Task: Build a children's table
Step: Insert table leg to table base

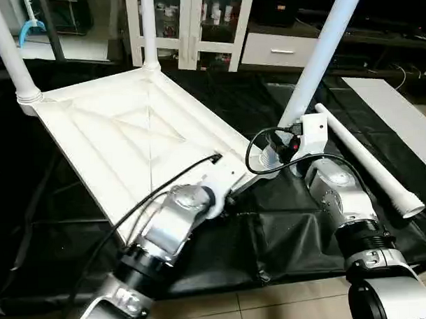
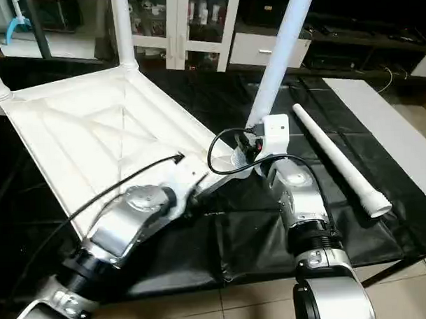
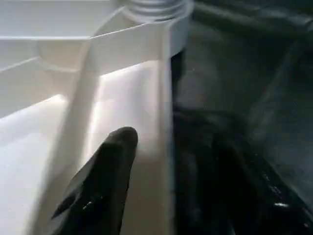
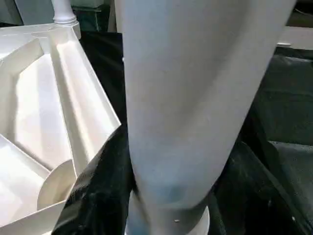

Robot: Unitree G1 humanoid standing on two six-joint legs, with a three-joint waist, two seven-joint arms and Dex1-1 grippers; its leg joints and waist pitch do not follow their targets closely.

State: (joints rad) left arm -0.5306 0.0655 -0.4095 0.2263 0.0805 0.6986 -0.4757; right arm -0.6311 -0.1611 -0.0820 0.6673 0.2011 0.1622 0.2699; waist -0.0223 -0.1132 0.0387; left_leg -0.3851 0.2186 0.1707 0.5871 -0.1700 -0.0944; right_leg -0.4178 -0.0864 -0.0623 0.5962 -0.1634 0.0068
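The white table top (image 1: 128,134) lies underside up on a black sheet (image 1: 271,227), three legs standing from its corner sockets. The right gripper (image 4: 171,196) is closed around the base of the nearest leg (image 1: 321,51), one black finger on each side. The left gripper (image 3: 166,176) straddles the top's edge rim, jaws apart, one finger (image 3: 105,181) inside, one outside. A fourth leg (image 1: 367,161) lies loose on the sheet, beside the right arm.

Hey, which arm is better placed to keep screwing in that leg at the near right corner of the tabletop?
Right. The right gripper already straddles that leg near its base; the left gripper sits at the tabletop edge.
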